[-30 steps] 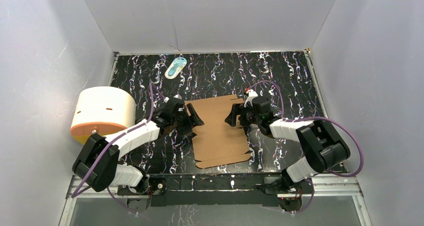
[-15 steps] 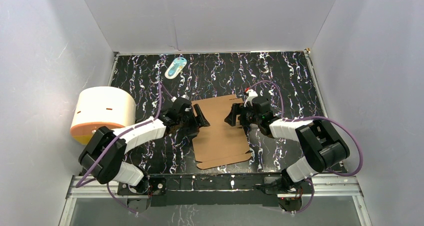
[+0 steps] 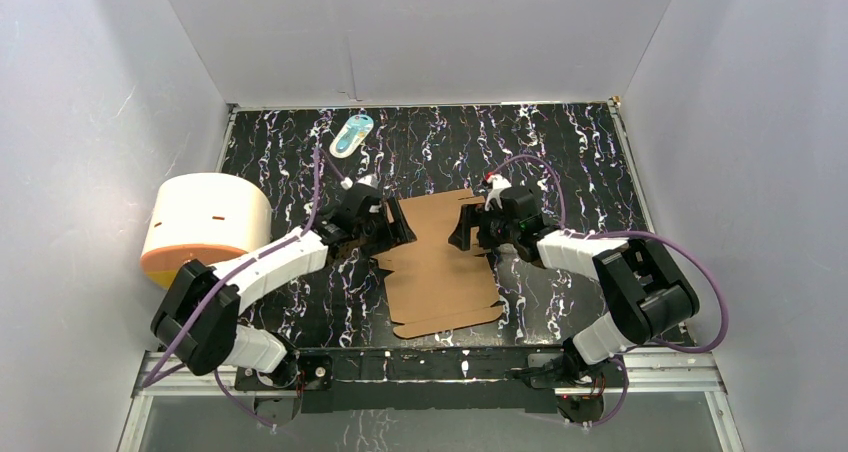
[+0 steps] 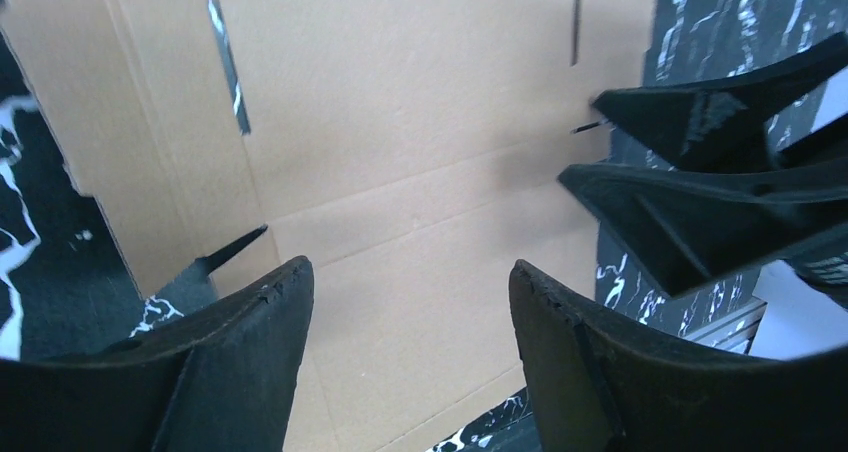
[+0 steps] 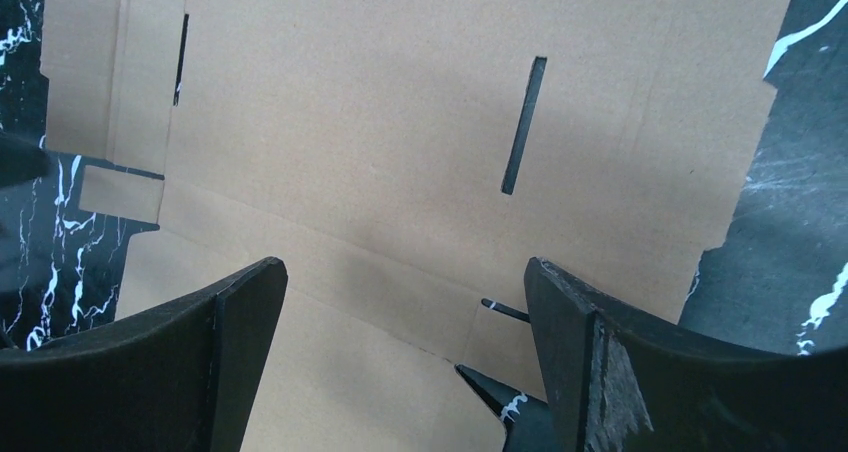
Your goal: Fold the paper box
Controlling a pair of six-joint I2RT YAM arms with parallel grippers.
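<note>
- We see our left gripper (image 3: 388,234) released, jaws apart, over the left edge of the flat paper box (image 3: 440,267).
- Our right gripper (image 3: 466,230) is released too, over the box's right edge.

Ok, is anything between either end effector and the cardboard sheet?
Nothing visible. The left end effector and right end effector hang open directly over the paper box. The white-and-orange cylinder and the small packet lie well clear of it.

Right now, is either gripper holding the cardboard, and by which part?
Nothing is held. The left gripper and right gripper both stand open over the flat paper box, one at each side edge.
</note>
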